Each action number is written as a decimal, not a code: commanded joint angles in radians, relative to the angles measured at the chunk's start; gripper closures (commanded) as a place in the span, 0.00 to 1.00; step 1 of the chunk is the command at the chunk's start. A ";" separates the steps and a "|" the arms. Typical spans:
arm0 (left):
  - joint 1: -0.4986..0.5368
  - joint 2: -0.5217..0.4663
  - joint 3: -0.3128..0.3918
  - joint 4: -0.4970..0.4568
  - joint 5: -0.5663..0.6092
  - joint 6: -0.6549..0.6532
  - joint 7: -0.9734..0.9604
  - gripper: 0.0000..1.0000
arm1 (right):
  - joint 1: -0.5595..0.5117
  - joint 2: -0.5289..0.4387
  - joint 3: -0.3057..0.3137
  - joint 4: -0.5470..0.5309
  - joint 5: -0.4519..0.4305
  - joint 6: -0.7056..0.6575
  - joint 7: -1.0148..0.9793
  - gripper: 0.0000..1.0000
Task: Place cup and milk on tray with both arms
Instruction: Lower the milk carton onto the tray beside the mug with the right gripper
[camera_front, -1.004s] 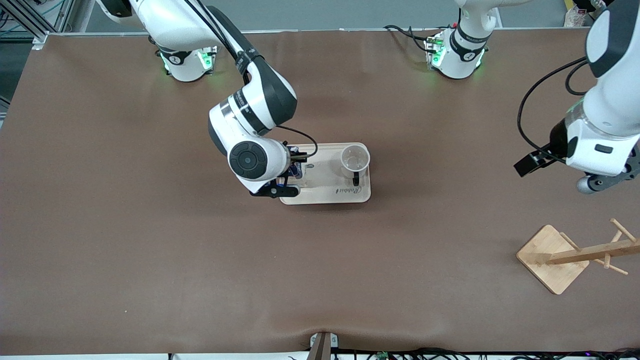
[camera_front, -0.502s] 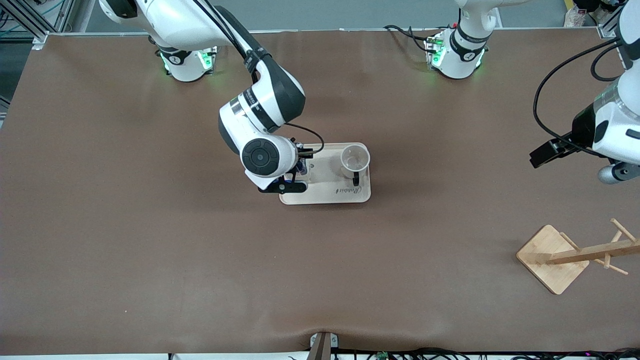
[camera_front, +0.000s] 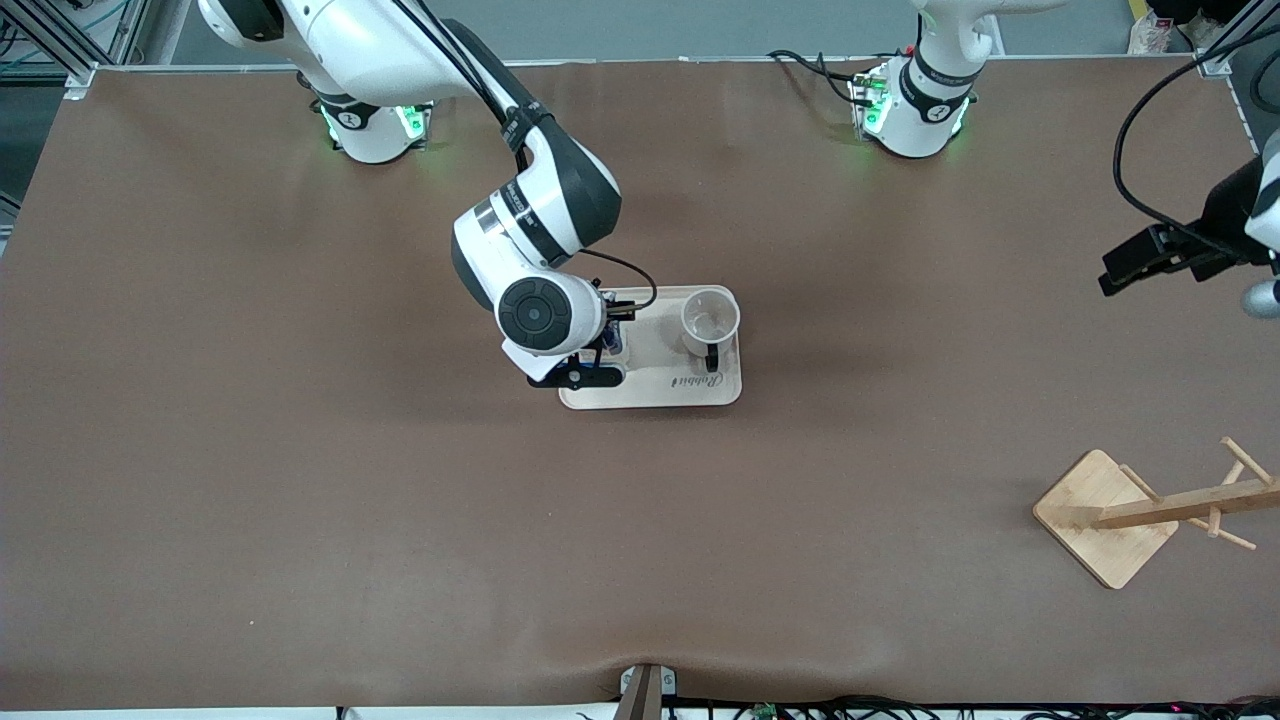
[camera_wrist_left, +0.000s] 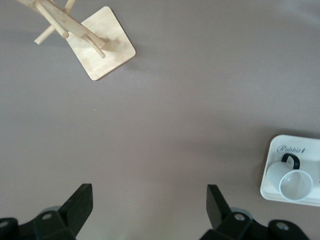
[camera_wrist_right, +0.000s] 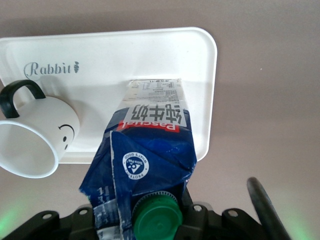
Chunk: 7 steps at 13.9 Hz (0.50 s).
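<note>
Tray (camera_front: 660, 392) sits mid-table with the cup (camera_front: 710, 318) already standing on it at the end toward the left arm; the milk (camera_wrist_right: 150, 150) is over the tray's other end, clamped in the right gripper (camera_wrist_right: 145, 220), apparently not yet released, so setting down and letting go looks like all that is left. Wooden rack (camera_front: 1150, 510) stands well apart from the tray toward the left arm's end, blocking nothing. Left gripper (camera_wrist_left: 150, 210) waits with fingers spread, empty, over bare table between tray and rack.
</note>
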<state>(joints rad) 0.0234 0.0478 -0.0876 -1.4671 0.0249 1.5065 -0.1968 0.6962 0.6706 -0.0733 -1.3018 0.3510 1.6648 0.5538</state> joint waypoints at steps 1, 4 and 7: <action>-0.008 -0.072 0.008 -0.081 -0.010 0.003 0.022 0.00 | 0.011 0.009 -0.005 -0.017 0.006 0.029 0.011 0.85; -0.010 -0.069 -0.006 -0.067 -0.014 -0.002 0.031 0.00 | 0.022 0.006 -0.006 -0.017 -0.029 0.029 0.008 0.00; -0.008 -0.074 -0.008 -0.067 -0.023 -0.009 0.016 0.00 | 0.059 0.004 -0.006 -0.013 -0.110 0.026 0.011 0.00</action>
<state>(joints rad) 0.0152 -0.0037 -0.0945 -1.5185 0.0204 1.5064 -0.1813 0.7313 0.6769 -0.0735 -1.3085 0.2754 1.6799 0.5569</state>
